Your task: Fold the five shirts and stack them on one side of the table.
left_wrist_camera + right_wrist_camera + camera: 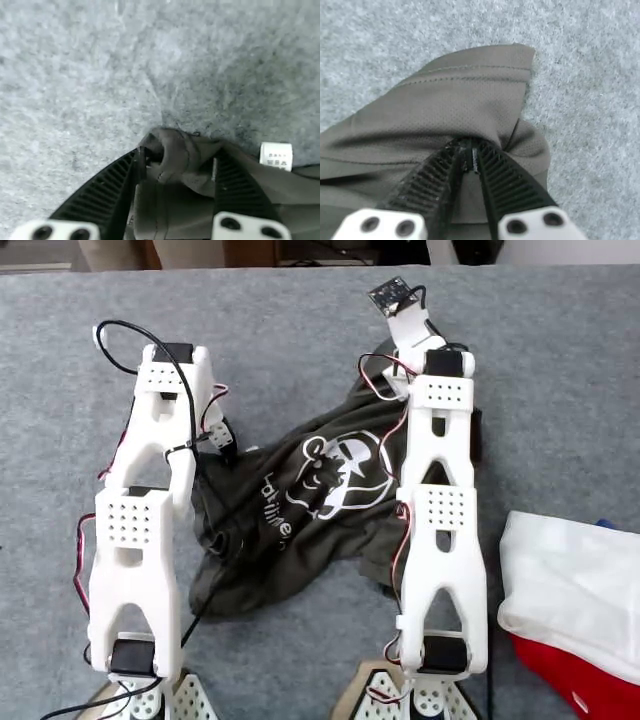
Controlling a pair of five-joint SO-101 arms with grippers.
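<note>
Mid-table, between the two arms, the dark shirt lies crumpled, print side up, not yet flat. The left gripper is still part open around a bunched wad of its fabric, next to the white label, so probably the collar end. The right gripper is pinched tight on a thin fold near a hemmed edge.

Risks, as I judge them:
- The right hold is shallow, just a ridge of cloth at the fingertips. A hard pull could slip it out and drop that side.
- Between the left fingers is a thick wad, likely several layers. Spreading from there may drag the whole shirt instead of opening it, and the fold would come out twisted.
- If the arms pull unevenly, the cloth rakes across the grey felt table and bunches more.
- Slack fabric sits under the left arm and the right arm. It could catch on them when lifted.

Around: a white shirt sits on a red shirt at the table's right edge, toward the near right corner, apart from the dark one. That pile limits room for swinging cloth to the right. The table's left side looks free.
</note>
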